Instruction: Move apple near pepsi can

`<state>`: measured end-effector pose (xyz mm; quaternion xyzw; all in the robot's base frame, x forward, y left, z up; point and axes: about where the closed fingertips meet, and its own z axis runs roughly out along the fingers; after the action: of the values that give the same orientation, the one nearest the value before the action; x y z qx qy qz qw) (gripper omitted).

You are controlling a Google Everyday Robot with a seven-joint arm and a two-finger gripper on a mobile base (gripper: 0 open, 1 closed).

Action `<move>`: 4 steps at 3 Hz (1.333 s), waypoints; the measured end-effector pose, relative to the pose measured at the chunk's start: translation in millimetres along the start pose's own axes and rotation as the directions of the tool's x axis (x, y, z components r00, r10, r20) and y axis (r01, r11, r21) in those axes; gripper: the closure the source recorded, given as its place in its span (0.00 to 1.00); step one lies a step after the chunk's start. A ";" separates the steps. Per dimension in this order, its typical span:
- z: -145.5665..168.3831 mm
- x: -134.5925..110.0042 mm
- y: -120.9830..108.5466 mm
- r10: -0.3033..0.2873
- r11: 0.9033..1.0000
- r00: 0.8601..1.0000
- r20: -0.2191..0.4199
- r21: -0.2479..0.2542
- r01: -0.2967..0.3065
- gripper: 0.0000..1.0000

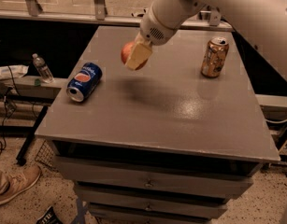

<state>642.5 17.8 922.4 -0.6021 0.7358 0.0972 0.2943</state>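
- my gripper (135,59) hangs above the far middle of the table (180,111), jaws clamped on the apple (126,53). one tan finger (139,55) lies across the fruit's near face, and red skin shows to its left and below it.
- the apple is up in the air, clear of the tabletop, with its shadow on the grey surface beneath. the pepsi can (84,81) is near, off to the left and closer to the front edge.
- handling, as i judge it: a firm, fairly weighty fruit with smooth skin, and round, so it can swivel or slip in a two-finger pinch. a hold across the widest part is safest, with a moderate squeeze, since hard pressure bruises it. set down, it may roll.
- the pepsi can lies on its side near the table's left edge, one silver end facing near-left. i'd expect it to roll if nudged. i cannot tell whether it is full or opened.
- a gold-brown can (214,57) stands upright at the far right, well apart from the apple. its contents are hidden from me.
- a small clear water bottle (42,68) stands off the table on a low ledge to the left. i can't make out how full it is.
- the drawers (147,183) under the table are closed.
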 end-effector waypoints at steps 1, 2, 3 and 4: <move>20.3 -12.7 48.2 -0.058 0.995 0.998 0.020 -0.079 0.060 1.00; 36.2 -11.8 68.3 -0.061 0.990 0.998 0.034 -0.126 0.064 1.00; 47.2 -8.9 75.6 -0.041 0.988 0.998 0.038 -0.144 0.046 1.00; 52.9 -10.6 78.4 -0.027 0.989 0.998 0.049 -0.147 0.034 1.00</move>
<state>586.3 73.0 868.9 -0.6309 0.7102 0.1610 0.2676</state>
